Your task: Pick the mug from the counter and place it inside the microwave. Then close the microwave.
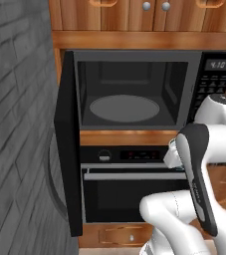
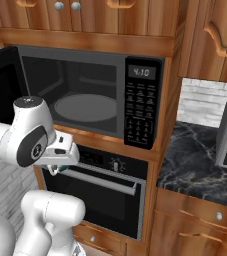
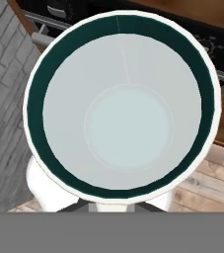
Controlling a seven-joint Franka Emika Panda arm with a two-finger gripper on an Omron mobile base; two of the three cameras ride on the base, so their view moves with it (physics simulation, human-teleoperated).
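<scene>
**Operator:** Teal-rimmed and white, the mug (image 3: 121, 116) sits directly ahead of the hand camera, mouth toward the lens, so I look straight down its bore to the pale base. Its long axis runs along the gripper's own line of sight. I judge the jaws pressed together on its handle, since the cup hangs off the counter (image 2: 197, 160) in mid-air; the fingertips themselves are hidden under the rim.

**Observer:** And relative to the microwave (image 1: 134, 89)?

**Operator:** Lower and to the right. In the left base view a sliver of the mug shows beside the forearm, level with the control strip of the built-in oven (image 1: 134, 187), beneath the cavity's floor. The turntable (image 1: 124, 108) lies up and to the left of it. The door (image 1: 67, 144) stands swung wide on the left, clear of the opening.

**Observer:** Arm pose?

**Operator:** Folded tight: wrist raised near the keypad (image 2: 140, 112), at the far end of the forearm, hand (image 2: 60, 152) held in front of the oven face. The coming move, as I judge it, needs a lift and a reach leftward into the cavity.
</scene>
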